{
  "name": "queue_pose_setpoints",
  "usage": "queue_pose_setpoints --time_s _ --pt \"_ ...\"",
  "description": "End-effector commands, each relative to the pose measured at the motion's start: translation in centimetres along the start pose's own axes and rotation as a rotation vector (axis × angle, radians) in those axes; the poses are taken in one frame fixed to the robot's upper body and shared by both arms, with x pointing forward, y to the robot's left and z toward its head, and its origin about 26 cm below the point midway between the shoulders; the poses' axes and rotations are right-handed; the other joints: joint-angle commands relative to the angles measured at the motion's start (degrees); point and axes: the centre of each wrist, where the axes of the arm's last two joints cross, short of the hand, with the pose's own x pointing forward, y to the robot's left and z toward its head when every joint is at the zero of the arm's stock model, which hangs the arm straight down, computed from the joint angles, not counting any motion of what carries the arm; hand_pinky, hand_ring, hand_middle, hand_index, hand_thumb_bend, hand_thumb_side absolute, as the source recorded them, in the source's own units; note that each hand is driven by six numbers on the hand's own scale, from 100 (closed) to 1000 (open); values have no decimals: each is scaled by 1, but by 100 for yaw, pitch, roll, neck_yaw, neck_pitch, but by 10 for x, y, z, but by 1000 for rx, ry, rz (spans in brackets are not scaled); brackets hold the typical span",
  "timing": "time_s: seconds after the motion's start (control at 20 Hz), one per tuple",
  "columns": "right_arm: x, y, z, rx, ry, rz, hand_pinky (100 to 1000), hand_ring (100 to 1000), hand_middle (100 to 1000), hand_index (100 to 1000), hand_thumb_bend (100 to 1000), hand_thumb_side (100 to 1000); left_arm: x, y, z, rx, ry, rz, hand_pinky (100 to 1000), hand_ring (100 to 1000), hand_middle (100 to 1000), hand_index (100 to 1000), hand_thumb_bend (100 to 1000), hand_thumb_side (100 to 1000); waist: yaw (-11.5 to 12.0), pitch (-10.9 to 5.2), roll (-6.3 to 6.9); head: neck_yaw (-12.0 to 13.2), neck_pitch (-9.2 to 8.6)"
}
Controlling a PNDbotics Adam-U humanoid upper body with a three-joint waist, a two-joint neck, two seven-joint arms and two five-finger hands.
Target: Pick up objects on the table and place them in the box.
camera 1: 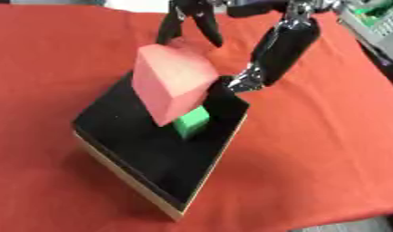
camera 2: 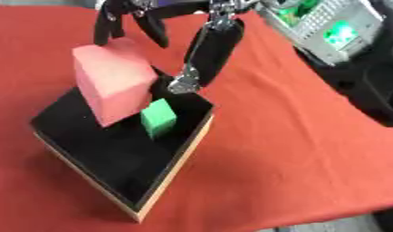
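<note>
A large pink block (camera 1: 172, 79) hangs tilted over the far corner of an open black box (camera 1: 128, 176) with pale wooden sides. Its low corner dips into the box beside a small green cube (camera 1: 192, 120) that lies on the box floor. My right hand (camera 1: 280, 45) comes down from the top of the view. Its thin fingers (camera 1: 206, 27) touch the block's far top edge and its thick thumb presses at the block's right side, so the block sits pinched between them. My left hand shows in neither view.
A red cloth (camera 1: 310, 158) covers the table around the box. The grey part with green lights (camera 2: 326, 27) and the dark part behind it are my own right hand and arm. The table's front edge shows at the lower right.
</note>
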Motion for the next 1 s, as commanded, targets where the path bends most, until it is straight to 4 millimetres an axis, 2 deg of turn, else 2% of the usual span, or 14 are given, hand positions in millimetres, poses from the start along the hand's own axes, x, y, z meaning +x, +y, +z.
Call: queue_pose_setpoints --time_s 0.05,0.35,0.4,0.5,0.55,0.6,0.7,0.85,1.0 --pt "5 -3 -2 4 -2 18 506 431 242 529 100 100 6 -1 -4 -11 -26 7 583 739 655 828 225 861 9 -77 19 -29 -4" --pt "14 0 -18 70 -51 68 547 499 326 584 100 100 6 -1 -4 -15 -25 9 583 739 655 828 226 864 44 -20 -15 -36 -27" --pt "16 0 -19 82 -59 74 576 553 399 626 114 100 6 -1 -4 -15 -25 9 583 739 656 829 226 865 52 -12 -21 -32 -30" --pt "17 1 -21 111 -74 93 655 667 573 719 209 100 6 -1 -4 -15 -25 8 583 739 656 829 227 865 64 2 -31 -22 -36" --pt "17 0 -22 123 -79 107 664 681 590 726 216 107 6 -1 -4 -14 -25 8 583 739 656 829 227 865 66 8 -36 -19 -39" --pt "17 0 -22 134 -82 122 728 775 729 793 280 200 6 -1 -4 -14 -24 8 583 739 656 829 227 866 66 12 -40 -16 -39" --pt "17 0 -22 156 -83 169 810 863 829 856 366 316 5 -1 -4 -15 -24 8 582 739 656 829 227 866 67 22 -47 -14 -36" --pt "18 0 -23 169 -67 254 854 912 876 887 437 399 5 -1 -4 -15 -23 7 582 740 656 829 227 866 72 32 -54 -17 -31" --pt "16 2 -24 175 -53 309 878 933 883 909 460 454 5 -1 -4 -16 -22 8 583 740 656 829 227 867 84 38 -57 -12 -35"
